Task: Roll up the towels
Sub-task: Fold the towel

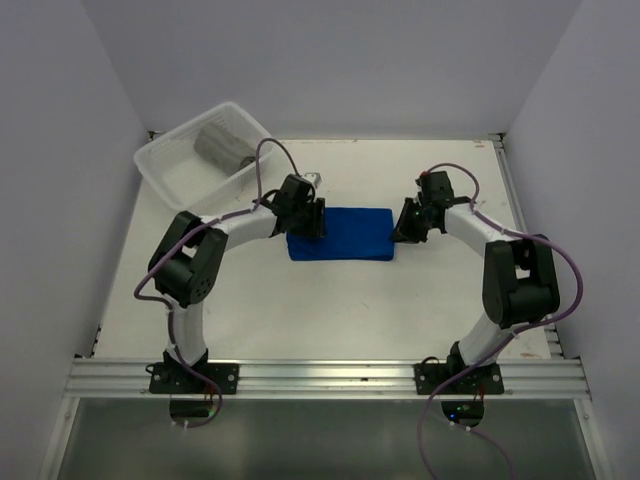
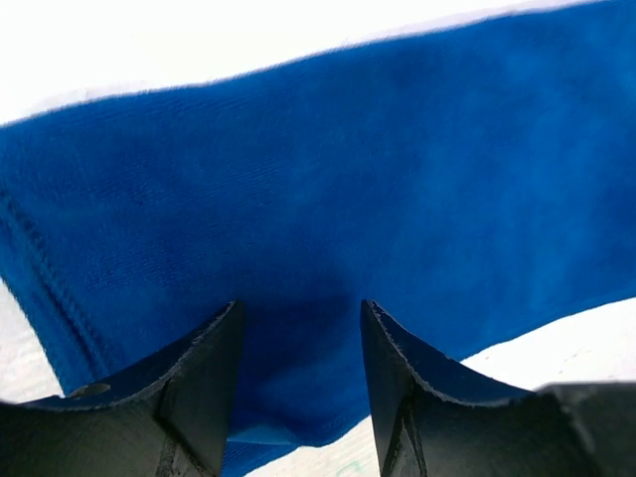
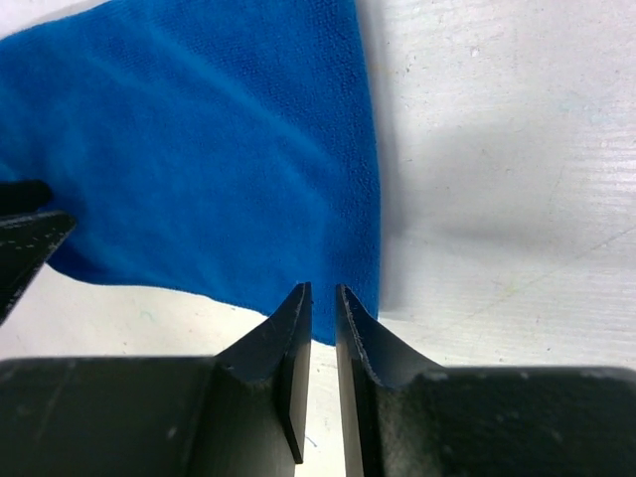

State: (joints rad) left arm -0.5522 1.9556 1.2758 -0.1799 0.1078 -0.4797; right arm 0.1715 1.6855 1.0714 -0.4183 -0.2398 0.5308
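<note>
Near edge: metal rail point(image 1: 320, 378) across the front of the tabletop point(image 1: 250, 310), with the left arm point(image 1: 190, 270) and right arm point(image 1: 515, 285) bolted to it, both bent inward toward the middle.

Cables: purple point(image 1: 565, 270), looped along each arm down to the bases.

Left end effector point(image 2: 301, 308): over the left end of the blue towel point(image 1: 340, 233), pointing down at it. Fingers point(image 2: 204, 397) well apart with a clear gap, blue cloth showing in the gap and beneath the tips. No cloth visibly pinched.

Right end effector point(image 3: 321, 288): at the towel's right end, tips at the near right corner of the cloth. Fingers point(image 3: 268, 368) almost together, with only a thin slit between them. Cannot tell whether any cloth is caught there.

Blue towel: flat on the tabletop as a rectangle, long side running left to right, in the middle between the two end effectors. Stitched hem visible along one end in the left wrist view. Not rolled.

Tabletop beyond: white, with faint scuffs beside the towel in the right wrist view.

Basket point(image 1: 160, 165): translucent plastic, at the far left corner, set at an angle, well apart from the blue towel.

Grey towel point(image 1: 222, 143): inside the basket toward its far end, in a compact bundle that looks rolled.
</note>
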